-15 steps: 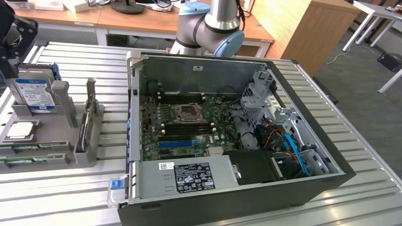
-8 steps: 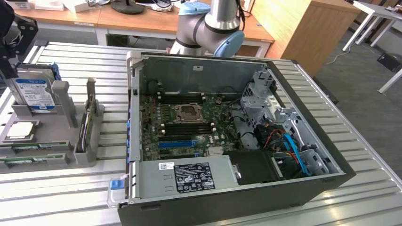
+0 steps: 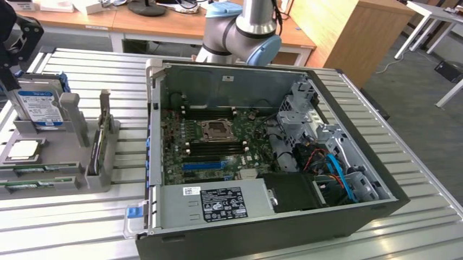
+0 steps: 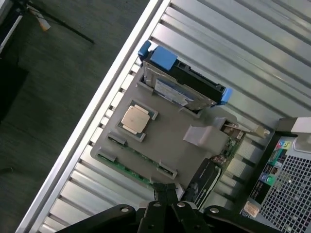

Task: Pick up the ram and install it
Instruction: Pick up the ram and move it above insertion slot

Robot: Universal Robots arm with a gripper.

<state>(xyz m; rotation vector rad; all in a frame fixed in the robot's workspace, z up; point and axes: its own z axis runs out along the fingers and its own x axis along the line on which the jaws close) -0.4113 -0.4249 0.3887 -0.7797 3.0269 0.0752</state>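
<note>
Nothing of the task is done yet, as far as the pictures show. The ram [image 4: 125,170] stands on its long edge in a slot along the outer edge of the grey holder [image 4: 170,141]. That holder sits on the slatted tabletop [image 3: 405,216], close to the edge at the exterior view's left. In the exterior view a second green stick lies just beside the first, in the next slot of the same holder.

The tool [image 4: 166,190] hangs above the holder, apart from it, over the edge where the ram lies. Its jaws look drawn together with nothing between them (so no grasp has been made).

The holder also carries a hard drive [image 3: 38,108], standing on edge with its blue-and-white label showing. A square processor chip [image 4: 135,119] lies flat between the drive and the ram.

The open computer case [image 3: 231,81] lies on its side in the middle of the tabletop, well apart from the tool, with the motherboard [image 3: 250,135] facing up. The dark memory slots on either side of the processor socket [image 3: 214,130] look unfilled, though I cannot be sure at this angle. By my judgement the whole job is left: gripping the stick, lifting it out, carrying it across to the case and seating it in a slot.
</note>
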